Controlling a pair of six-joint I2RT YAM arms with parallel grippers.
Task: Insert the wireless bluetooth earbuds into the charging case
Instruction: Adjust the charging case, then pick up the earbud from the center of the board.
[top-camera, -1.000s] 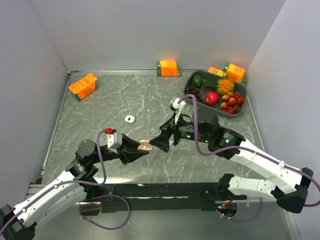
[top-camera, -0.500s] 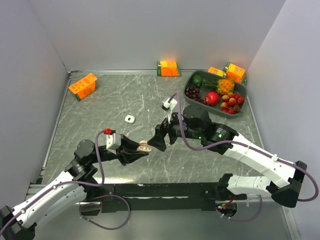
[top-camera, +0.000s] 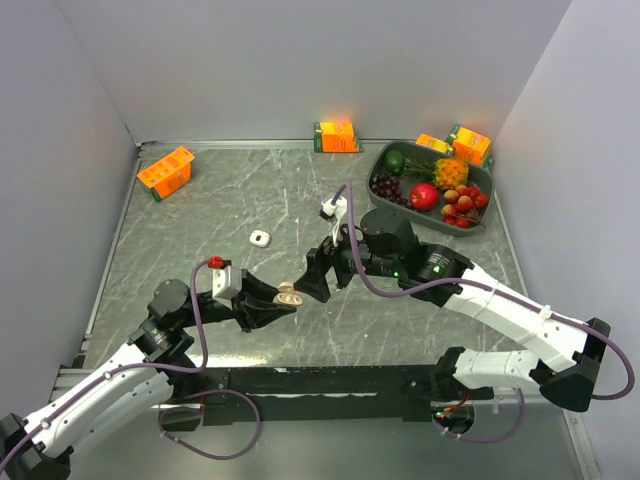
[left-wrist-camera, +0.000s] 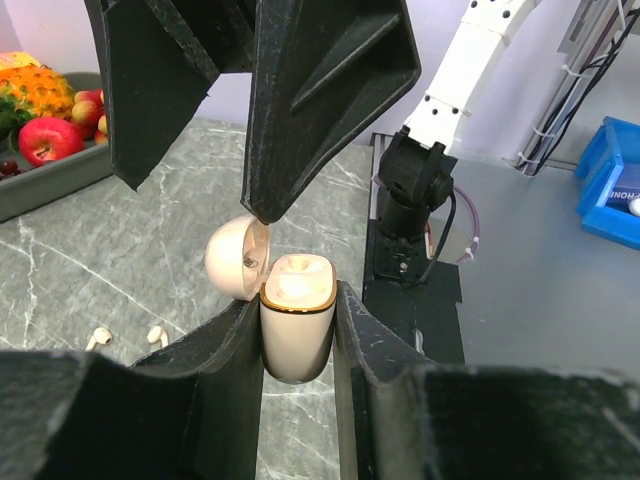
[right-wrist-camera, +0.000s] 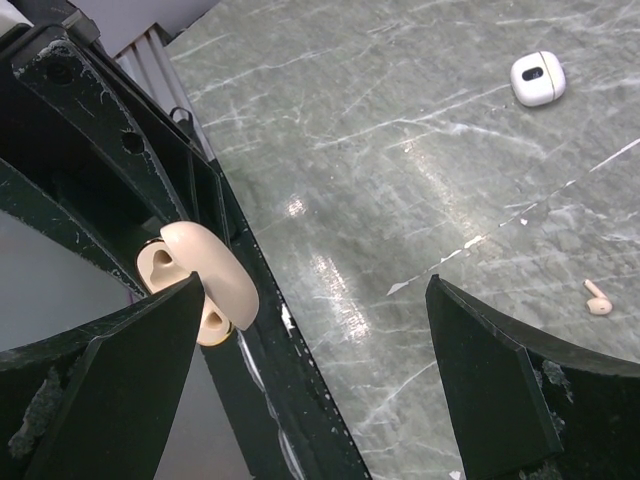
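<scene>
The grey marbled table (top-camera: 200, 220) fills the top view. At its centre the right gripper (top-camera: 312, 283) hangs with its jaws spread wide, one fingertip at the open lid of the beige charging case (left-wrist-camera: 296, 340). The left gripper (left-wrist-camera: 297, 295) clamps that case upright. A small white case (top-camera: 260, 238) lies left of centre. Two earbuds (left-wrist-camera: 97, 337) lie loose on the table, at the lower left of the left wrist view.
</scene>
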